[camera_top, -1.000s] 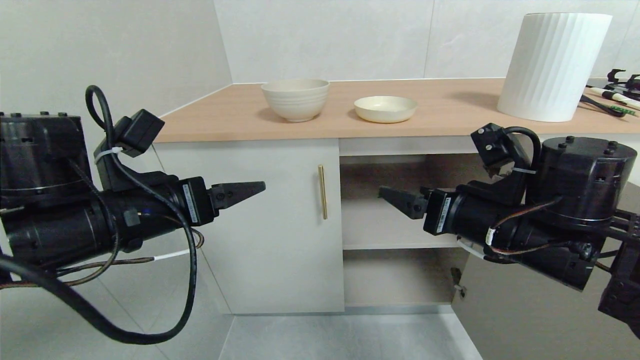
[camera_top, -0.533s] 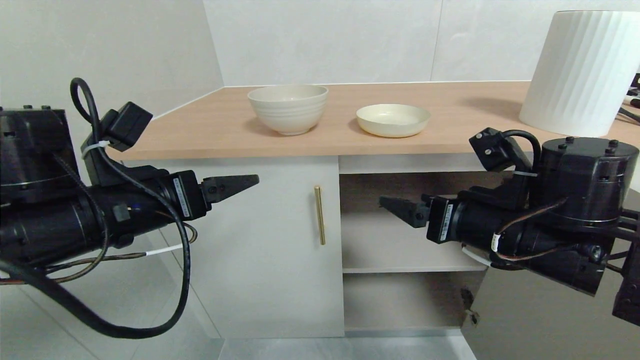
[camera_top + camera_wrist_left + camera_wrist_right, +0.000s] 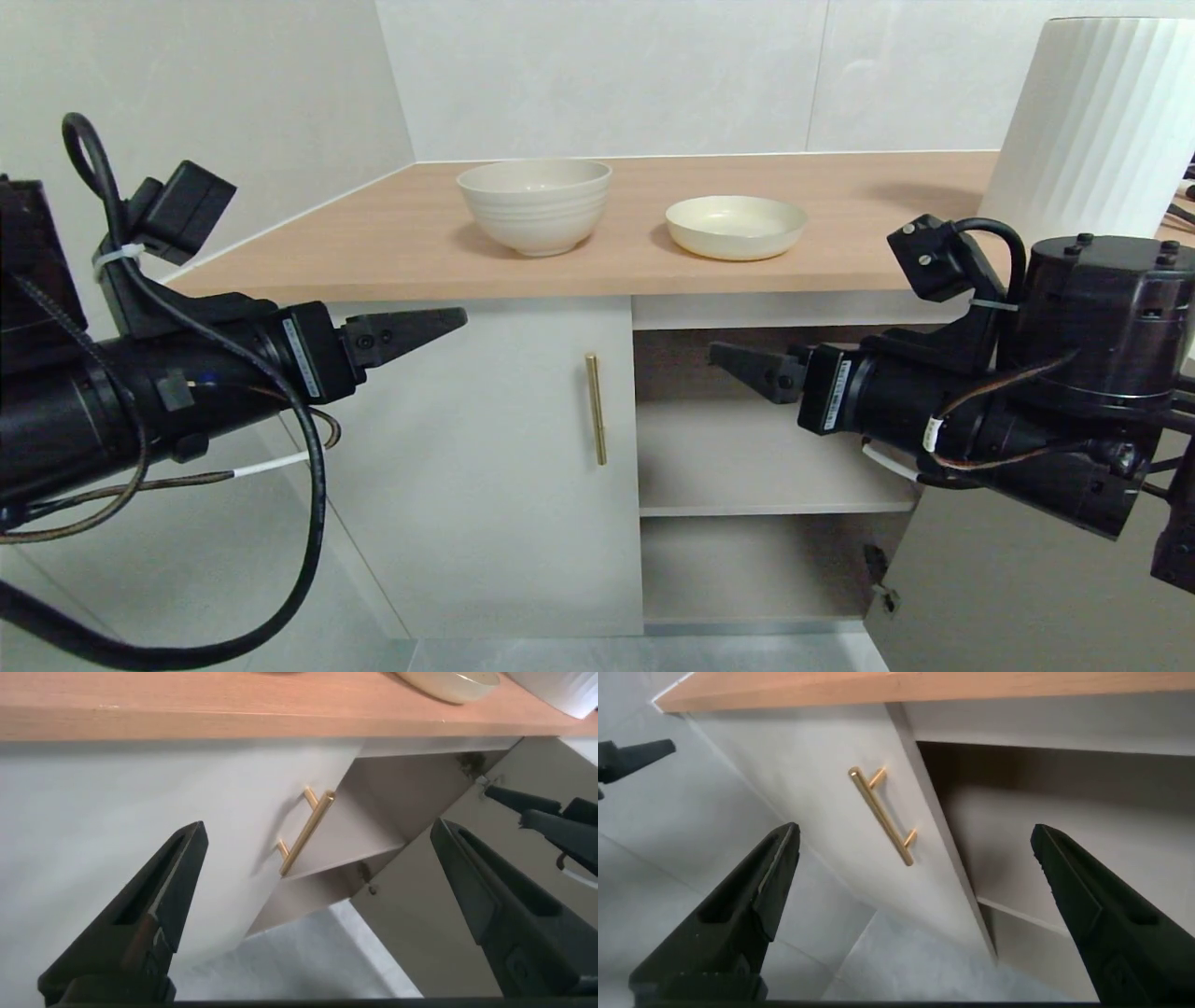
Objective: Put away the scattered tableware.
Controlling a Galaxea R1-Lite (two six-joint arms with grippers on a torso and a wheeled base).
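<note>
- Head view: A cream bowl and a shallow cream dish are seen standing side by side, apart from each other, on a wooden bench. The bowl is to the left of the dish.
- A tall white ribbed container is set on the bench at the far right.
- Below the bench, a closed cabinet door with an upright brass handle is seen. To its right, an open compartment with a shelf is shown, and its door is swung outward.
- The left end effector is held in front of the closed door, just under the bench edge. The right end effector is held in front of the open compartment. Both are pointed inward and neither touches the tableware.
- Left wrist view: The left end effector's fingers are spread wide apart, with nothing between them. Beyond them, the brass handle, the open compartment and the underside of the dish at the bench edge are seen.
- Right wrist view: The right end effector's fingers are likewise spread wide apart and hold nothing. The handle and the dark opening of the compartment are framed between them.
</note>
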